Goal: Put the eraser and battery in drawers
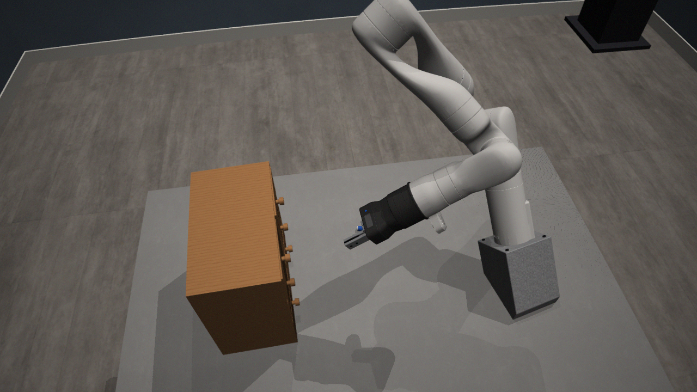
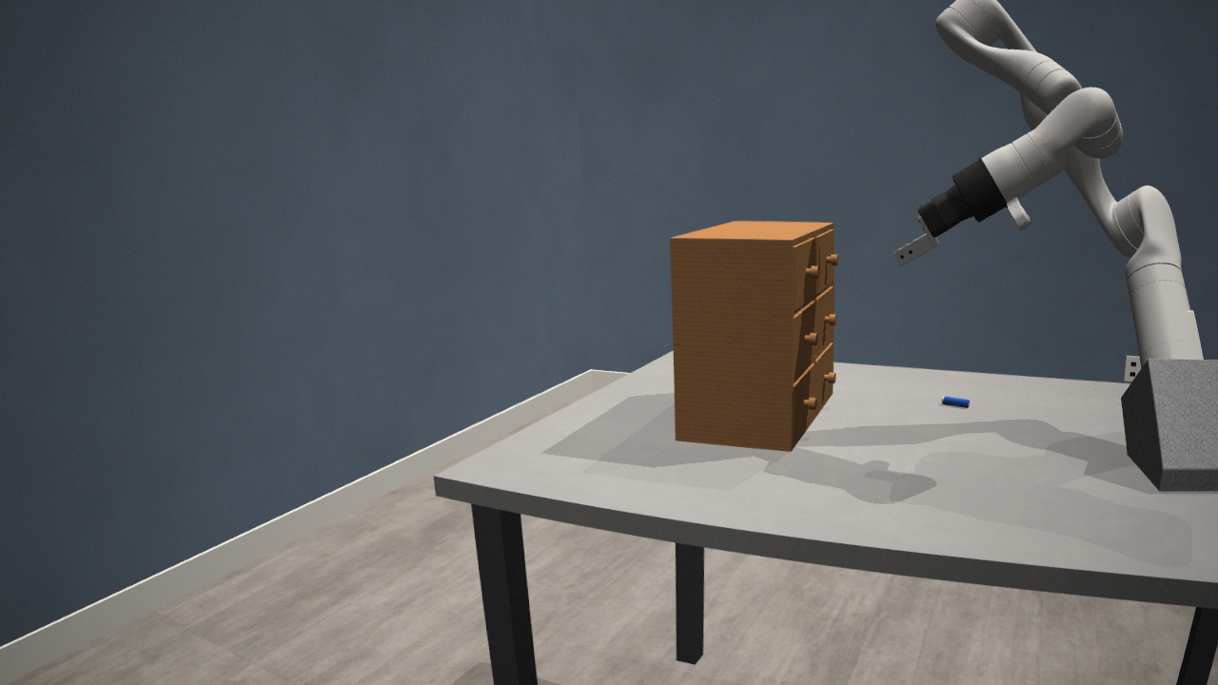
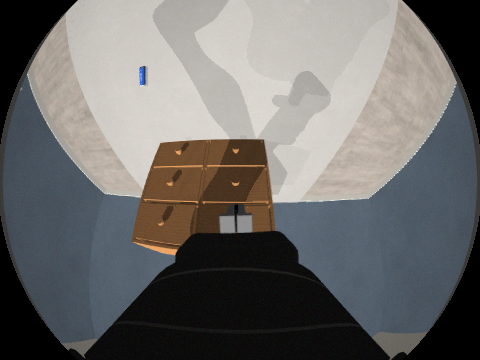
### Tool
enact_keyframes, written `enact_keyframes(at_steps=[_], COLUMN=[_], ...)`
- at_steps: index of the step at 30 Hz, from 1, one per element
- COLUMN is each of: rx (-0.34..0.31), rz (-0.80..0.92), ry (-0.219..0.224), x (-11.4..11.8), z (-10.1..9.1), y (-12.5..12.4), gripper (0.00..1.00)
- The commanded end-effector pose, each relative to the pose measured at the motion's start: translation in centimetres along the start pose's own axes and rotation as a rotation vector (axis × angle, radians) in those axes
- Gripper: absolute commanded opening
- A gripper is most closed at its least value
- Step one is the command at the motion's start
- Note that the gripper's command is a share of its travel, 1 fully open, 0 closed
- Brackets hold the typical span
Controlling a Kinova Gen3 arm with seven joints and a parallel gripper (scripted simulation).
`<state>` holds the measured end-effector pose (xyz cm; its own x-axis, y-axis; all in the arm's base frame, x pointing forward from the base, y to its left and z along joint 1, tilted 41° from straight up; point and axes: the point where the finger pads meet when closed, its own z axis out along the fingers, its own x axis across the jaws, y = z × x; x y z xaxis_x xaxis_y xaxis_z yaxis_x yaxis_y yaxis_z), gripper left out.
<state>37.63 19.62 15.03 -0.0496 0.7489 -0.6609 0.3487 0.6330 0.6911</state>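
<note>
Over on the left, a small wooden chest (image 1: pixel 231 228) (image 2: pixel 732 341) (image 3: pixel 220 175) stands upright on the grey table (image 1: pixel 585 341) (image 2: pixel 852 554) (image 3: pixel 115 30), a blue-grey wall (image 2: pixel 341 255) behind it. Its six drawers, in three rows of two, all look shut or very nearly so, each with a round knob sticking out toward the arm. Part of the front is in shadow.

To the right of that, well apart from the knobs, the gripper (image 1: pixel 347 244) (image 2: pixel 901 257) (image 3: pixel 236 213) hangs above the table at about the height of the top row, tilted downward. Its fingers are pressed together with nothing between them. Lower down, I see the blue AAA battery (image 1: pixel 359 228) (image 2: pixel 955 401) (image 3: pixel 142 76) lying on its side on the tabletop, between the chest and the robot's base; from above, the fingers partly hide it. Farthest right, the pale arm (image 1: pixel 433 87) (image 2: pixel 1047 153) bends high over its speckled grey pedestal (image 1: pixel 533 277) (image 2: pixel 1184 425).
</note>
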Motion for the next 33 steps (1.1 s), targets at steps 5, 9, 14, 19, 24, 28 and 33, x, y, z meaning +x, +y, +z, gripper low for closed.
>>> enact_keyframes(at_steps=[5,9,14,19,24,28,33], rx=[0.103,0.199,0.337,0.429,0.593,0.726,0.840], rz=[0.031,0.031,0.031,0.032,0.032,0.030,0.030], ry=[-0.005,-0.004,-0.001,-0.002,0.014,0.019,0.019], x=[-0.5,-0.5,-0.5,-0.6,-0.4,-0.4,-0.5], z=[-0.9,-1.8,-3.0,-3.9,-5.5,-6.7,-7.8], y=[1.4,1.8,2.3,2.7,3.3,3.9,4.3], gripper=[0.00,0.00,0.00,0.00,0.00,0.00,0.00])
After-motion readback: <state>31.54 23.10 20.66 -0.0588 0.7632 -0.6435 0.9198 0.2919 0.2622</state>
